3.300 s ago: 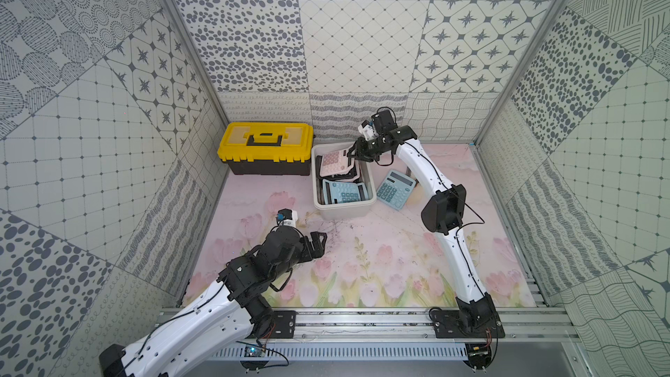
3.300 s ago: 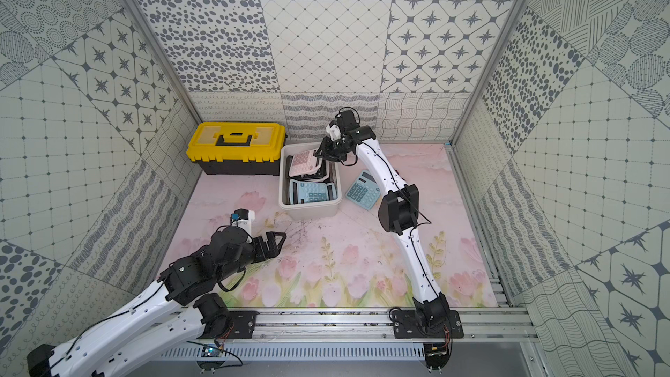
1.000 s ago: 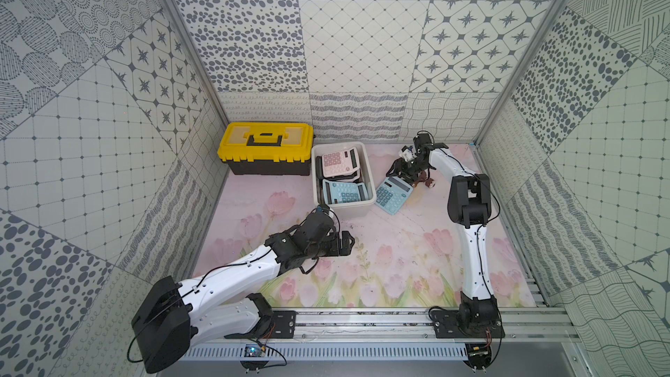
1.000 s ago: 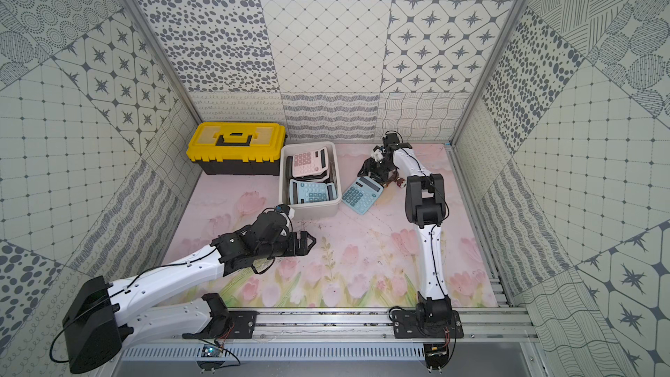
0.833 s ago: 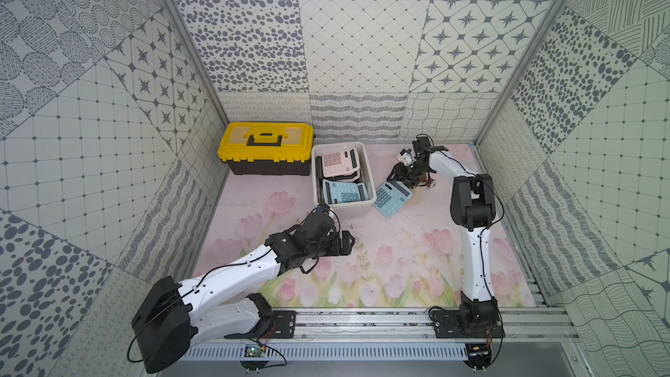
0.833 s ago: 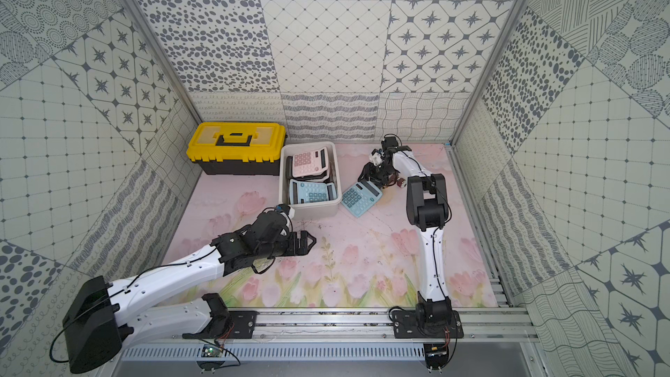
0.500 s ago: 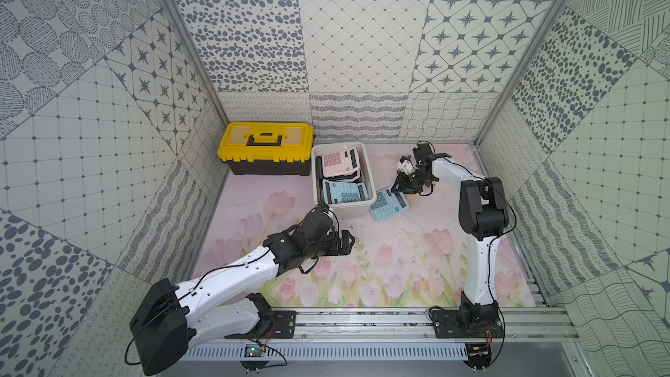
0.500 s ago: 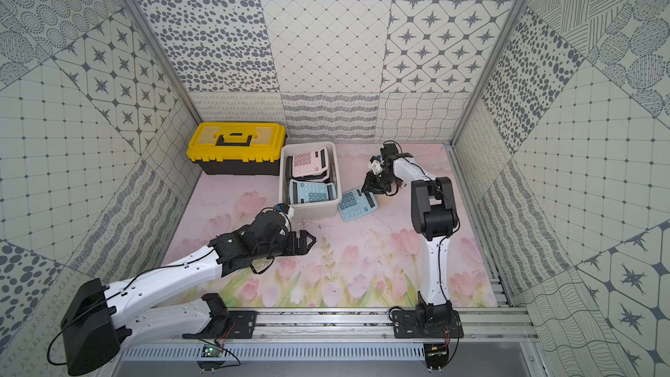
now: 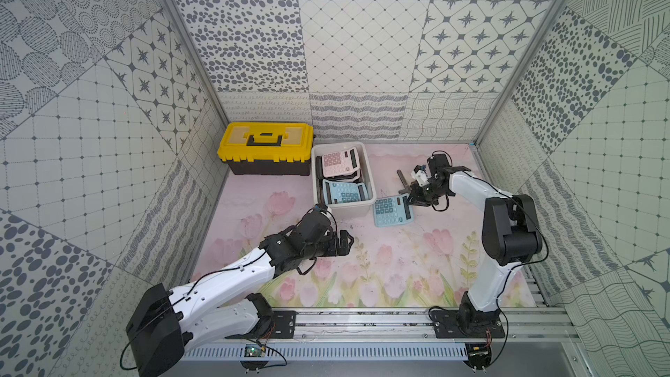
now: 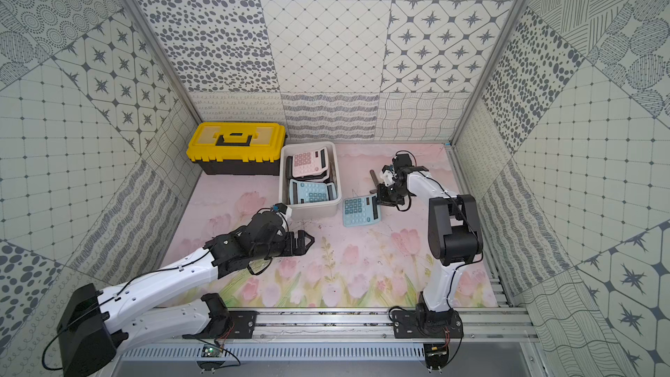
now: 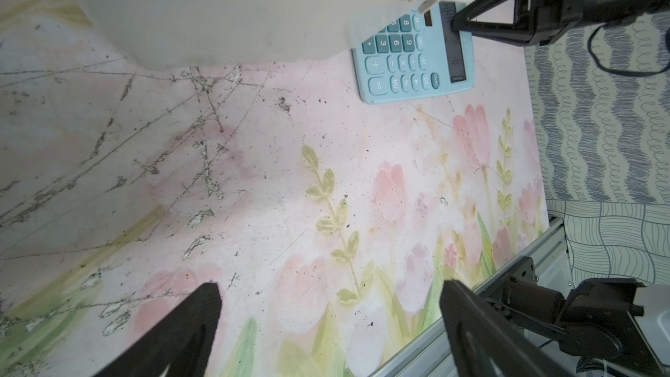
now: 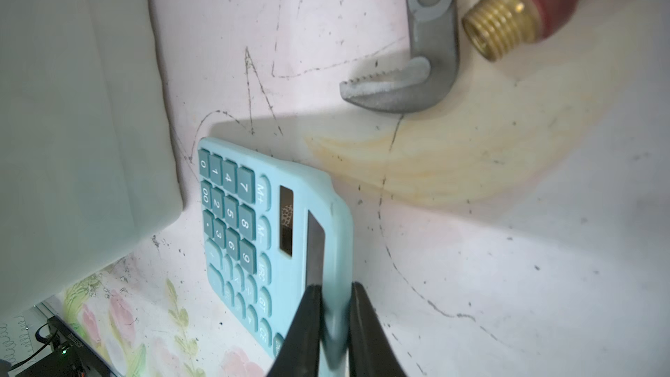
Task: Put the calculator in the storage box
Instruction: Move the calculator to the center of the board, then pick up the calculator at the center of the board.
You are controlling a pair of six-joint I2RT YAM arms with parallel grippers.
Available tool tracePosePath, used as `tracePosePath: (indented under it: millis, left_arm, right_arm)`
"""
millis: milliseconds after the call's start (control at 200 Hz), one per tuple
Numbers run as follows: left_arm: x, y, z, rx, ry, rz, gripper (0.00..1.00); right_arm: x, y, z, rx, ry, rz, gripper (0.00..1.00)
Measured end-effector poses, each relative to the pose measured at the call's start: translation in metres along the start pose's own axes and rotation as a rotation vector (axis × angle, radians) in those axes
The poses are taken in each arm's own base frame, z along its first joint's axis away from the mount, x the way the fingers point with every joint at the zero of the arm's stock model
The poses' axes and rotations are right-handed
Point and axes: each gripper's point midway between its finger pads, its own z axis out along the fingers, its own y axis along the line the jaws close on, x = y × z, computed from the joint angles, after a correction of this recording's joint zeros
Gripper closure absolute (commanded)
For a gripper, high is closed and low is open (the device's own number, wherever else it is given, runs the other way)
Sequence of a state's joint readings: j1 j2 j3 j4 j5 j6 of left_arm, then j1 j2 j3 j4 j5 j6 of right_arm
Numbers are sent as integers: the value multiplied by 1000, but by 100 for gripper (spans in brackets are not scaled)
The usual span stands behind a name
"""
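At the left of the pink floral mat [image 9: 398, 266], the left gripper [image 9: 345, 242] hovers low over bare mat, short of the tub's near wall. Its jaws stand wide apart and hold nothing; in the left wrist view the two black fingers [image 11: 195, 317] frame only printed tulips.

Against the back wall sits the yellow-lidded black toolbox [image 9: 266, 152], lid closed. Just to its right, touching or nearly touching it, is the off-white plastic storage box [image 9: 344, 211], open-topped. Inside it a pink calculator [image 9: 339, 163] lies toward the far end on top of darker items that are hard to make out, and a second light blue calculator [image 9: 344, 192] lies toward the near end.

The light blue calculator [image 9: 391, 210] of the task is outside the box, keys up on the mat, just beside the box's near right corner. In the left wrist view the box's rolled rim overhangs one corner of the keypad.

The right gripper [image 12: 335, 306] reaches down from the right, and its jaws are clamped on the display-side edge of that calculator, one finger [image 12: 308, 317] over the screen and the other under the rim.

Behind the calculator, apart from it, lie a grey metal wrench [image 12: 427, 48] and a brass threaded fitting [image 12: 500, 34] on a red part.
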State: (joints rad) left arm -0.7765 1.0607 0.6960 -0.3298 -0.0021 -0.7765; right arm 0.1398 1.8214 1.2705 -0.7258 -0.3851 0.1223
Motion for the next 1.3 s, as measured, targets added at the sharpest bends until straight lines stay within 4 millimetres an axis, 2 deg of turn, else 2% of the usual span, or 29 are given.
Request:
tracePosePath:
  millis: [220, 395, 675, 730, 785, 930, 1086, 1301]
  left_arm:
    - [2, 2, -1, -1, 2, -7, 0]
    - [7, 7, 1, -10, 11, -9, 0]
    - [21, 22, 10, -42, 40, -27, 0]
    - [25, 25, 14, -51, 49, -35, 0]
    - [28, 28, 18, -57, 59, -41, 0]
    - [37, 35, 31, -60, 90, -74, 0]
    - [46, 39, 43, -46, 123, -113, 2]
    - [54, 38, 56, -3, 157, -154, 14]
  right_arm:
    - [34, 1, -9, -8, 3, 37, 89]
    - [63, 9, -12, -70, 17, 88, 89]
    - [109, 43, -3, -191, 57, 113, 89]
    - [117, 51, 0, -211, 69, 107, 85]
    - [125, 59, 5, -225, 79, 101, 75]
    - [143, 73, 11, -239, 104, 100, 67]
    - [150, 79, 10, -249, 95, 113, 63]
    - [169, 74, 9, -251, 95, 150, 63]
